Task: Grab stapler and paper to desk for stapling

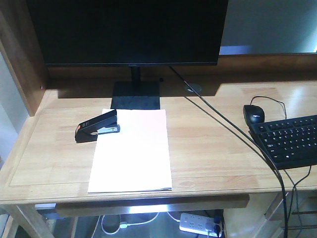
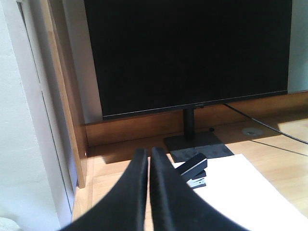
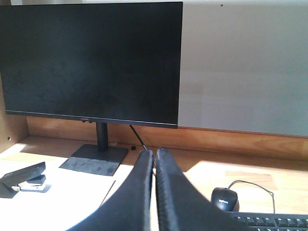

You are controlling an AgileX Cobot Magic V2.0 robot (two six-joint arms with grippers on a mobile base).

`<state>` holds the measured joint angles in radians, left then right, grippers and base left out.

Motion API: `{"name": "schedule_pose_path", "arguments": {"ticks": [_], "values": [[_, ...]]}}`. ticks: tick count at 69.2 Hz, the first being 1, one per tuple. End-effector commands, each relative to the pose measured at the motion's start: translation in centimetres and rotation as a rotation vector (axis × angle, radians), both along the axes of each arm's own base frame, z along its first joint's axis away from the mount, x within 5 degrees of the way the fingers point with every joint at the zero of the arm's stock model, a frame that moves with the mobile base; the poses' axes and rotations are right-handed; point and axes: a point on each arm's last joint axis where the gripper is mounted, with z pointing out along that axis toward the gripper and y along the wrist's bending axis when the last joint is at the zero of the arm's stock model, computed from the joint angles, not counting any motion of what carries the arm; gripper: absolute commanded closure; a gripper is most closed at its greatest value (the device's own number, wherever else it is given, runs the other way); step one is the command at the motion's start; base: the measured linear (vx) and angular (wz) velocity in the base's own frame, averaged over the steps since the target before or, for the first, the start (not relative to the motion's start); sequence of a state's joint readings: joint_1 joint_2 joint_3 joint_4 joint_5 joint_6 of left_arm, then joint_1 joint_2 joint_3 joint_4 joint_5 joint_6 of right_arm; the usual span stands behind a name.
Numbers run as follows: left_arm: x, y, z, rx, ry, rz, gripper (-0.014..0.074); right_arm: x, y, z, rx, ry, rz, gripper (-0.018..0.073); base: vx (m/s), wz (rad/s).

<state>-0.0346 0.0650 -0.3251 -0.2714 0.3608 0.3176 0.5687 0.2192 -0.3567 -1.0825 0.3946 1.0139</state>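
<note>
Both my grippers, left [image 2: 148, 159] and right [image 3: 154, 161], have their fingers pressed together on nothing, raised above the table [image 1: 213, 148]. The paper [image 1: 133, 153] lies flat in front of the monitor [image 1: 129, 29]. The stapler [image 1: 97, 126] sits on the paper's far left corner, overhanging onto the wood.

The stapler [image 1: 97, 127], black with an orange patch at its rear, lies ahead of my left gripper [image 2: 148, 159] on the far left corner of the paper [image 1: 132, 150], nose raised. The white stack lies flat on the light-wood desk [image 1: 213, 148], left of my right gripper [image 3: 154, 159].
</note>
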Motion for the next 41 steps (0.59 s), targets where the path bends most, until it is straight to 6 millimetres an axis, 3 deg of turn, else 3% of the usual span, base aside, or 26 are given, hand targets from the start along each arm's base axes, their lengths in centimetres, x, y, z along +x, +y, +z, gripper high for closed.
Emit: {"name": "schedule_pose_path", "arguments": {"ticks": [1,18,32,41], "values": [[-0.1,0.1,1.3,-0.028,-0.084,0.011,0.0603,-0.1,0.3,1.1,-0.02,-0.053,0.028,0.0569,0.0,0.0],[0.2,0.1,0.5,-0.026,-0.065,0.015,0.0603,-0.1,0.3,1.1,-0.02,-0.053,0.028,0.0569,0.0,0.0],[1.0,0.6,-2.9,0.167,-0.029,0.073,0.0603,-0.1,0.3,1.1,-0.02,-0.053,0.028,0.0569,0.0,0.0],[1.3,0.8,-5.4,0.13,-0.095,0.091,0.0603,-0.1,0.3,1.1,-0.02,-0.053,0.028,0.0569,0.0,0.0]]}}
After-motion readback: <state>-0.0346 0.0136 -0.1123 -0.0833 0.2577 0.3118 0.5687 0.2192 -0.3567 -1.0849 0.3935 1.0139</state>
